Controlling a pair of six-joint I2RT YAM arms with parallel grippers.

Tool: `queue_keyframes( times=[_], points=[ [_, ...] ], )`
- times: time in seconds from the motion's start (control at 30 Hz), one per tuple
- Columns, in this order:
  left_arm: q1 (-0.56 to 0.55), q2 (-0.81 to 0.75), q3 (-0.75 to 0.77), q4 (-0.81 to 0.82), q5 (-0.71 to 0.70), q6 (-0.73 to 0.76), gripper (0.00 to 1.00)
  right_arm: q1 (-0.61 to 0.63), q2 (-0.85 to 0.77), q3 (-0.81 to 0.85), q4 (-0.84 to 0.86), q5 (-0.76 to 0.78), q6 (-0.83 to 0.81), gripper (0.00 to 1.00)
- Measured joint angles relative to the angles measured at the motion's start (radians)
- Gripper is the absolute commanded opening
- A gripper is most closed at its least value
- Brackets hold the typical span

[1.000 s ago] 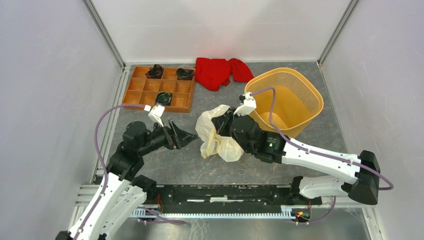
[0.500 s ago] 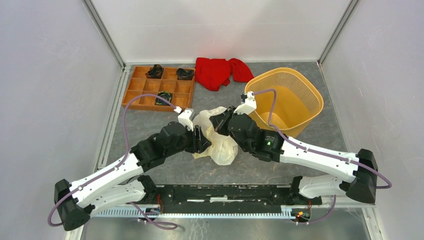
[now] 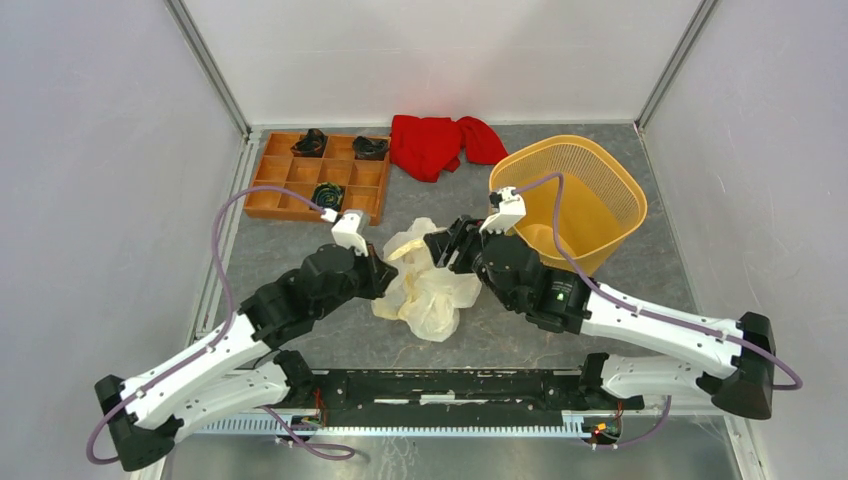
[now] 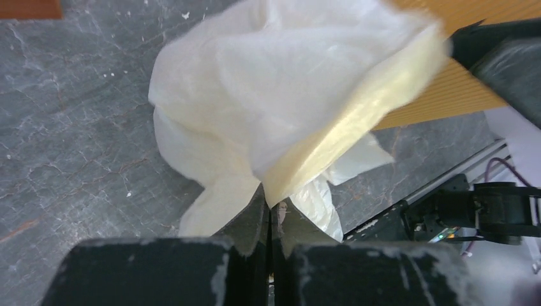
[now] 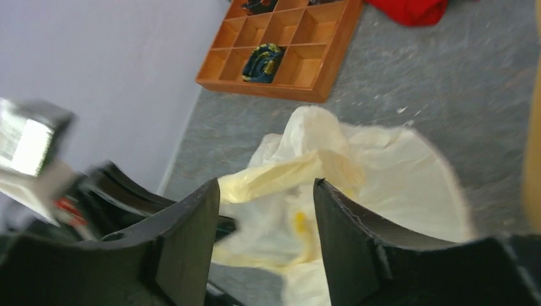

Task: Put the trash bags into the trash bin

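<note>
— What is seen nearest the arm bases?

— A black metal rail (image 3: 450, 385) is seen along the near edge of the grey, marbled table (image 3: 480, 335). From there both white-and-black arms are stretched inward, and the two grippers are brought close together over the middle of the table.

— How are the jaws set?

— The left gripper (image 4: 268, 210) is clenched. In its wrist view the jaws are pressed together, and a fold of the thin, wrinkled, translucent cream-white plastic bag (image 3: 425, 300) is pinched between their tips. The right gripper (image 5: 266, 185) is released: its jaws are held apart, and a yellowish fold of the bag is seen beyond the gap. Whether that fold is touched by them cannot be told.

— Where is the bag found?

— It is hung in the air between the two grippers, held up by the left gripper. It is outside the yellow-orange plastic wastebasket with lattice-mesh sides (image 3: 575, 180), to that bin's left.

— And further back?

— The wastebasket is stood upright on the right half of the table, with the right arm's wrist just beside its near-left wall. At the far left a brown wooden tray with square compartments (image 3: 290, 170) is laid flat, and small dark objects (image 3: 326, 195) are held in three of its compartments. A crumpled red cloth (image 3: 430, 142) is laid by the back wall, between tray and wastebasket.
</note>
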Motion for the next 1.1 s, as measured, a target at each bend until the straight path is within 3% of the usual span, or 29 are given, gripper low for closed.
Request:
queue_keyframes(
  times=[0.13,0.2,0.37,0.53,0.73,0.9,1.1],
  points=[
    [0.0,-0.067,0.052,-0.068,-0.002,0.001,0.02,0.0,-0.074,-0.049,0.035,-0.081,-0.271,0.91],
    [0.0,-0.09,0.087,-0.102,-0.002,0.001,0.02,0.0,-0.122,-0.066,0.053,-0.148,-0.394,0.96],
    [0.0,-0.129,0.143,-0.163,-0.003,0.002,0.02,0.0,-0.197,-0.077,0.077,-0.386,-0.628,0.98],
    [0.0,-0.137,0.192,-0.205,-0.013,0.002,0.02,0.05,-0.081,-0.054,0.058,-0.583,-0.711,0.98],
    [0.0,-0.231,0.132,-0.219,-0.052,-0.002,0.02,0.14,0.098,-0.013,-0.109,-0.457,-0.739,0.98],
    [0.0,-0.36,0.035,-0.249,-0.1,-0.04,0.02,0.141,0.14,-0.013,-0.222,-0.2,-0.733,0.98],
    [0.0,-0.438,0.026,-0.26,-0.152,-0.055,0.02,0.085,0.186,-0.041,-0.292,0.091,-0.723,0.95]
  ],
)
